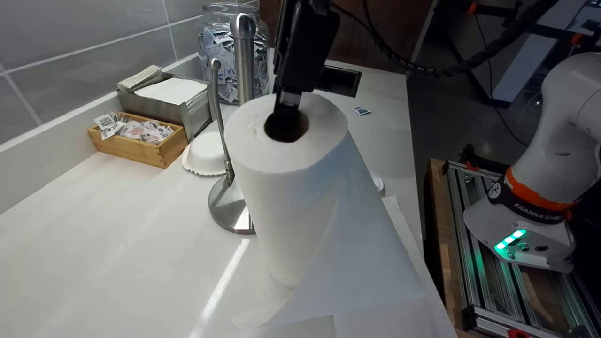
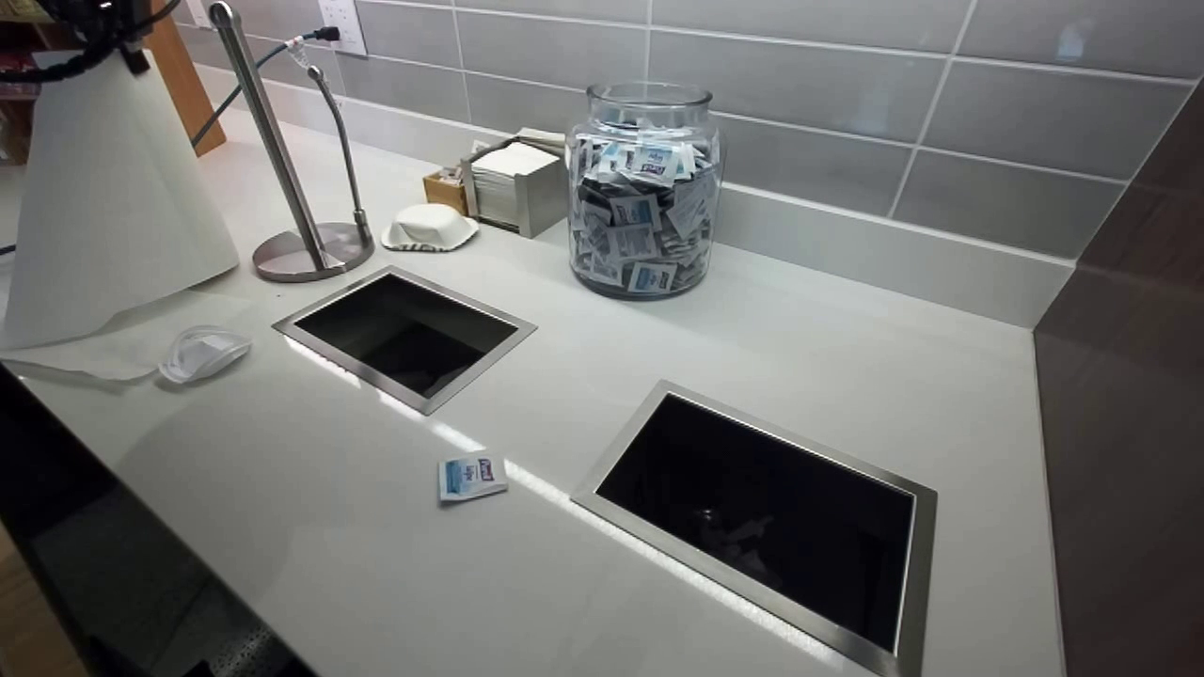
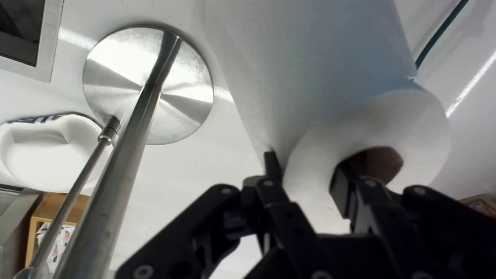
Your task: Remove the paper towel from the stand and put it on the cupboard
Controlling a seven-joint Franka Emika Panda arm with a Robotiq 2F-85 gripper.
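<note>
The paper towel point(image 1: 281, 202) is a white roll standing off the stand, slightly tilted, with a loose sheet trailing onto the counter. It also shows in an exterior view point(image 2: 122, 197) and the wrist view point(image 3: 422, 124). My gripper point(image 3: 306, 166) is shut on the roll's wall, one finger inside the core and the other against the outside. The silver stand point(image 1: 230, 206) is bare and upright beside the roll; it also shows in an exterior view point(image 2: 315, 249). The cupboard point(image 2: 847, 329) is the white counter under both. Whether the roll's bottom touches it I cannot tell.
A glass jar of packets point(image 2: 644, 207), a napkin holder point(image 1: 159, 103), a wooden box point(image 1: 141, 145) and an upturned white bowl point(image 2: 428, 226) stand near the tiled wall. Dark cut-outs point(image 2: 404, 334), a packet point(image 2: 472, 477) and a small white cup point(image 2: 202, 353) lie towards the front edge.
</note>
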